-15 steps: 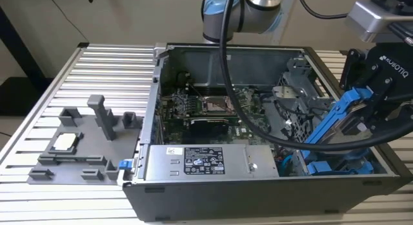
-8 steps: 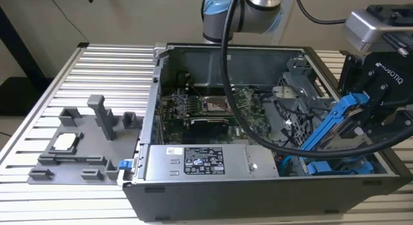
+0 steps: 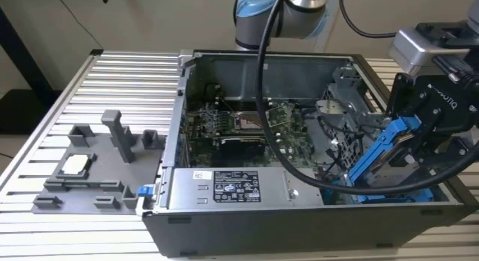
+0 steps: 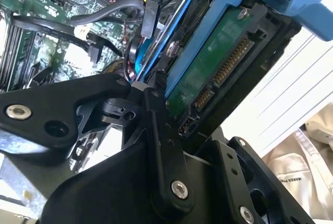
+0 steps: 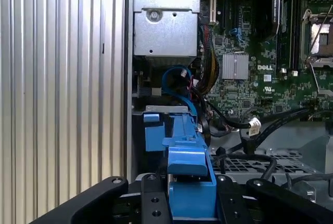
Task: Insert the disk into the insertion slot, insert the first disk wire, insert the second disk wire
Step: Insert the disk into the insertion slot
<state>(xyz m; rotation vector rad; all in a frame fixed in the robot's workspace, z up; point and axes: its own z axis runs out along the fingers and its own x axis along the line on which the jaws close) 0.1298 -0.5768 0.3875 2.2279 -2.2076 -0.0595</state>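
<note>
The disk (image 3: pixel 389 154) hangs tilted in its blue carrier over the case's corner at the exterior view's right. My black gripper (image 3: pixel 410 142) is shut on it. Its lower end dips toward the insertion slot (image 3: pixel 404 196), a bay with blue plastic low in that corner. In the second wrist view the disk's green board and connector edge (image 4: pixel 221 73) show between the fingers (image 4: pixel 158 146). In the first wrist view the blue carrier (image 5: pixel 190 169) sits between the fingers (image 5: pixel 152 200), with the slot's blue tab (image 5: pixel 153 130) just beyond. Loose black cables with plugs (image 5: pixel 252 126) lie beside it.
The open computer case (image 3: pixel 179 160) lies on a slatted aluminium table (image 3: pixel 112 76). Inside are the motherboard (image 3: pixel 239 126), a labelled grey power supply (image 3: pixel 235 188) and a perforated cage (image 3: pixel 344 126). A grey fixture (image 3: pixel 97 160) stands at the exterior view's left. The arm's black cable (image 3: pixel 277 137) loops over the case.
</note>
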